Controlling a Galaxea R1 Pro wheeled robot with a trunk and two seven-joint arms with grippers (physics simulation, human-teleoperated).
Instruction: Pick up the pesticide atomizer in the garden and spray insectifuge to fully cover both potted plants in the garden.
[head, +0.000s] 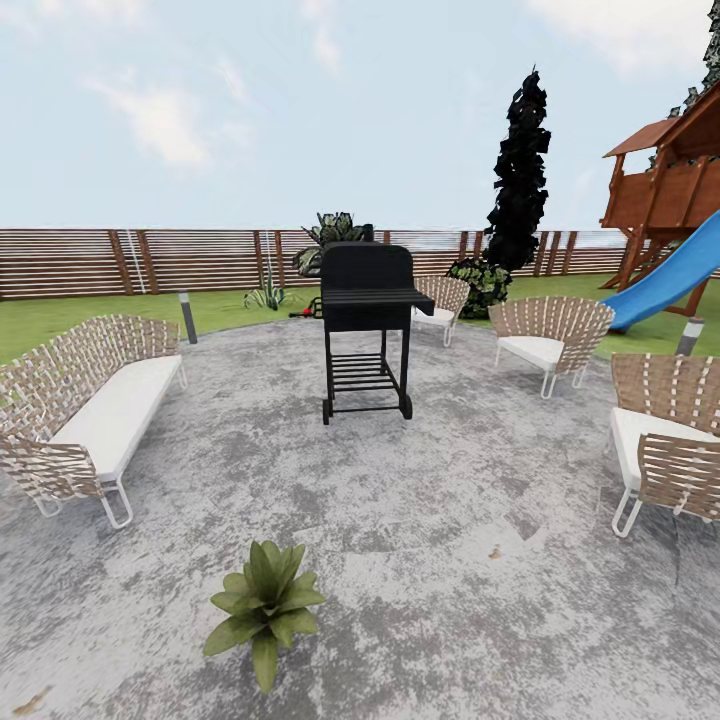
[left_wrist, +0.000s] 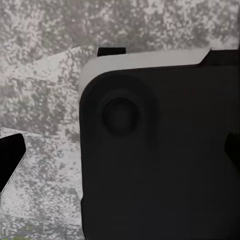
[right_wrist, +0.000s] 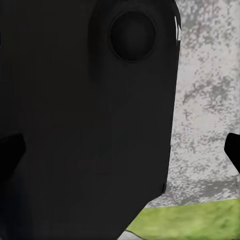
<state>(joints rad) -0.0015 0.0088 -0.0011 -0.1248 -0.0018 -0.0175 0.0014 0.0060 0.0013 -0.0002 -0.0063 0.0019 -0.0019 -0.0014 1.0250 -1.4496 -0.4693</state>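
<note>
Claw state on either arm cannot be told: both wrist views show a dark robot body over mottled grey paving. From the head view, one potted plant (head: 263, 606) sits on the patio (head: 450, 500) at six o'clock. At twelve o'clock stands a black grill (head: 366, 325), a wicker sofa (head: 90, 410) at nine, chairs (head: 548, 340) at two.

A potted plant (head: 264, 603) sits nearest on the patio (head: 430, 560). A grill (head: 365, 325) stands behind it at centre, a sofa (head: 90, 410) to its left, chairs (head: 660, 440) right, a fence (head: 140, 260) beyond.
</note>
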